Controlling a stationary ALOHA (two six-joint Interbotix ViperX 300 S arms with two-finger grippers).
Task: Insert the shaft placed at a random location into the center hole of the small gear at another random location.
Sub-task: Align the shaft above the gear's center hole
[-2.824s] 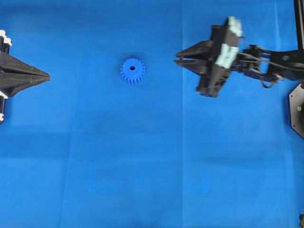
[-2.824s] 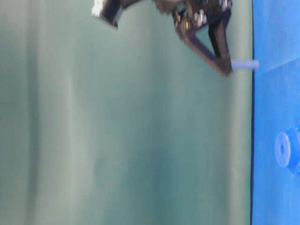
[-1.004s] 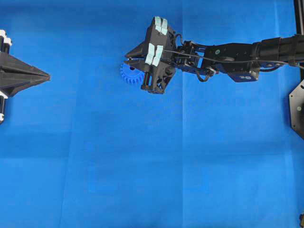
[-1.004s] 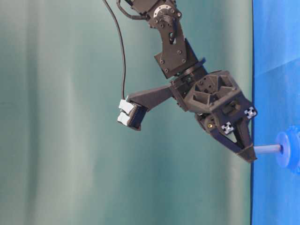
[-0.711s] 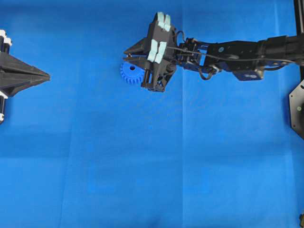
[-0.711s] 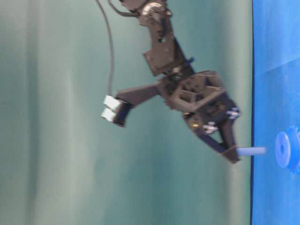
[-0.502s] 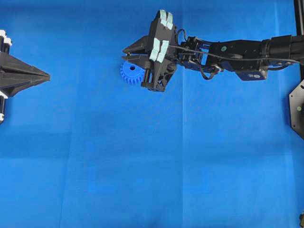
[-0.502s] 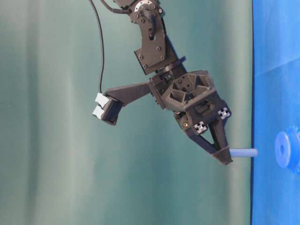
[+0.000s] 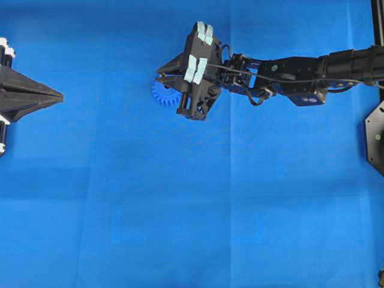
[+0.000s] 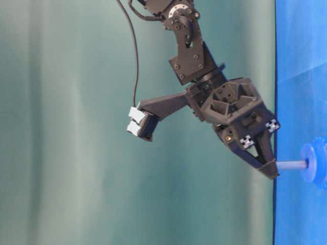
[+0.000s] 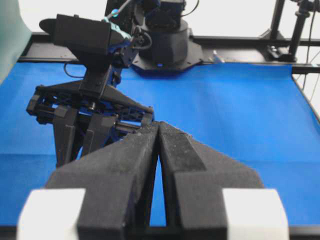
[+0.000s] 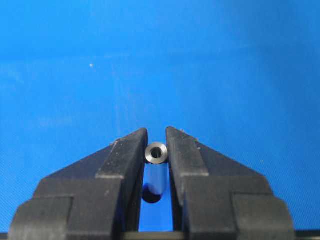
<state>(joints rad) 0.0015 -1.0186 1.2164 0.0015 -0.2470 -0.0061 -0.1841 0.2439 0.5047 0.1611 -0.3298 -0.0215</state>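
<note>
The small gear (image 9: 159, 93) is a blue toothed wheel lying flat on the blue mat, half hidden under my right gripper (image 9: 163, 77). In the table-level view the gear (image 10: 314, 168) shows edge-on. My right gripper (image 10: 270, 171) is shut on the shaft (image 10: 291, 165), a short blue pin whose far end meets the gear's hub. In the right wrist view the shaft (image 12: 156, 152) sits between the fingers of the gripper (image 12: 157, 134), with a dark round patch, the center hole (image 12: 151, 194), at its far end. My left gripper (image 9: 59, 96) is shut and empty at the left edge; it also shows in the left wrist view (image 11: 158, 127).
The right arm (image 9: 288, 69) stretches across from the right edge. A black mount (image 9: 375, 138) sits at the right edge. In the left wrist view the right arm's base (image 11: 165, 45) stands at the far side of the blue mat (image 9: 192, 210).
My right gripper lifted the shaft away from the gear's hub, then came back. The shaft's end is again at the hub. The left arm has not moved.
</note>
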